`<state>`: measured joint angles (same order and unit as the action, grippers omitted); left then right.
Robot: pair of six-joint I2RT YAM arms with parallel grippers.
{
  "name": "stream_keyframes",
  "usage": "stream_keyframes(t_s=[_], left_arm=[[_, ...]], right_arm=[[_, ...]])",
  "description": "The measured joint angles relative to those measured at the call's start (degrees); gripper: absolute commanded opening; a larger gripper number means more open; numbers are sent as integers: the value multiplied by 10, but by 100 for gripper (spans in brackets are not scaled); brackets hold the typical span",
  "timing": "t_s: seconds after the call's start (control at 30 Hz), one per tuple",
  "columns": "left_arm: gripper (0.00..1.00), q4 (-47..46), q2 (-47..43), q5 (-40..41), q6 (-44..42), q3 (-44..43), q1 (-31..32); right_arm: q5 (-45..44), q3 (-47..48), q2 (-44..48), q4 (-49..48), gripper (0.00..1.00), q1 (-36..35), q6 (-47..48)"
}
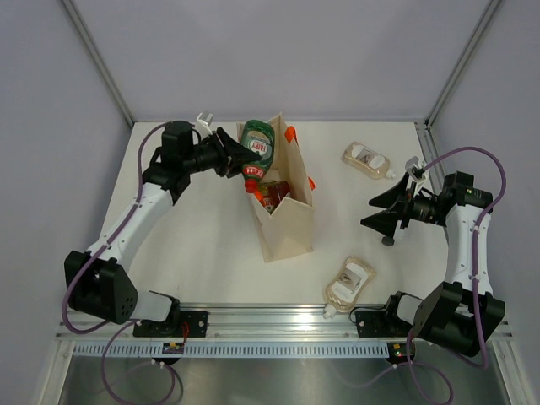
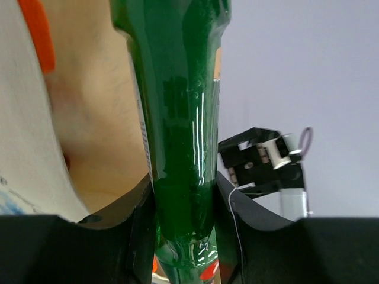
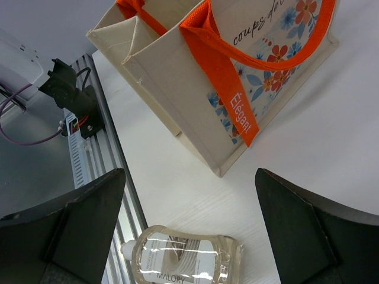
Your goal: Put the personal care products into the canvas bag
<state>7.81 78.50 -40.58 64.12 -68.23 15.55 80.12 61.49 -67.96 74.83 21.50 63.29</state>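
Note:
The canvas bag stands upright mid-table with orange handles; it also shows in the right wrist view. My left gripper is shut on the green squeeze bottle, held cap-down over the bag's open top; in the left wrist view the bottle fills the gap between the fingers. A red bottle lies inside the bag. One clear beige bottle lies at the back right, another at the front right, also in the right wrist view. My right gripper is open and empty, right of the bag.
An aluminium rail runs along the table's near edge. Grey enclosure walls stand behind and on both sides. The left arm's base sits at the front left, the right arm's base at the front right.

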Motion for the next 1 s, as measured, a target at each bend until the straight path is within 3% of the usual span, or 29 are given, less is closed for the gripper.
stream_keyframes(t_s=[0.07,0.1,0.37,0.67,0.77,0.87,0.97,1.0], left_arm=[[13,57,5,23,-33,-18,23],[25,80,9,34,-49,-27,33],[69,183,34,86,-130,-92,57],[72,188,53,94,-174,-176,69],[72,203,62,96,-195,-191,70],[72,247,66,123,-249,-219,70],[75,273,41,170,-313,-221,70],[88,274,22,191,-335,-210,70]], right_arm=[[0,0,0,0,100,0,0],[0,0,0,0,100,0,0],[0,0,0,0,100,2,0],[0,0,-5,0,99,3,0],[-3,0,-5,-7,93,3,-3],[-31,-5,-2,-57,90,3,-60],[-119,-6,8,-146,99,-4,-153],[-165,-6,12,-179,100,-14,-179]])
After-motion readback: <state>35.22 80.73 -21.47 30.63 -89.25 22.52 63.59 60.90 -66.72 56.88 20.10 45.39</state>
